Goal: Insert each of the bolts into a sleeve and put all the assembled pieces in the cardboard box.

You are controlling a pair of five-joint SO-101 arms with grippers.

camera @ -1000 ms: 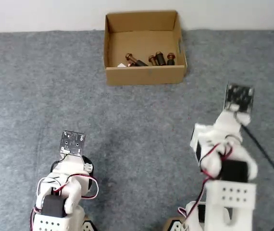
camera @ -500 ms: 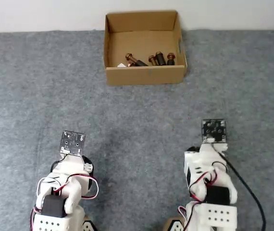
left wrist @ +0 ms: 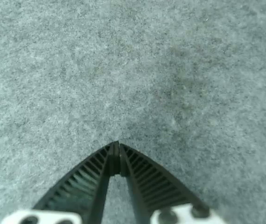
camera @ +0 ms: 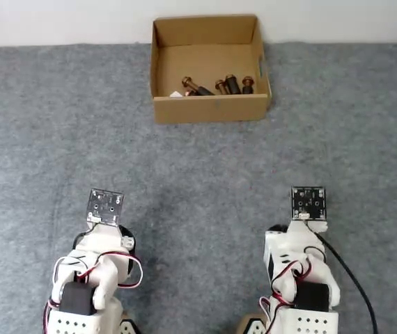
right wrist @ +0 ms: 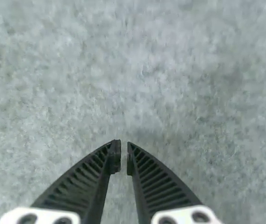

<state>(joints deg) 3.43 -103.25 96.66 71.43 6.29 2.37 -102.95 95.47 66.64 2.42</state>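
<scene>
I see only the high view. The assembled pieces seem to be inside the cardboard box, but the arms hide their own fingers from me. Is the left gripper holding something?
Observer: No. The left gripper is shut, its tips touching, with nothing between them.
Operator: And the right one?
Observer: The right gripper is shut but for a thin slit between its tips, and it holds nothing.
Operator: What lies under the tips?
Observer: Grey carpet lies under both grippers.
</scene>
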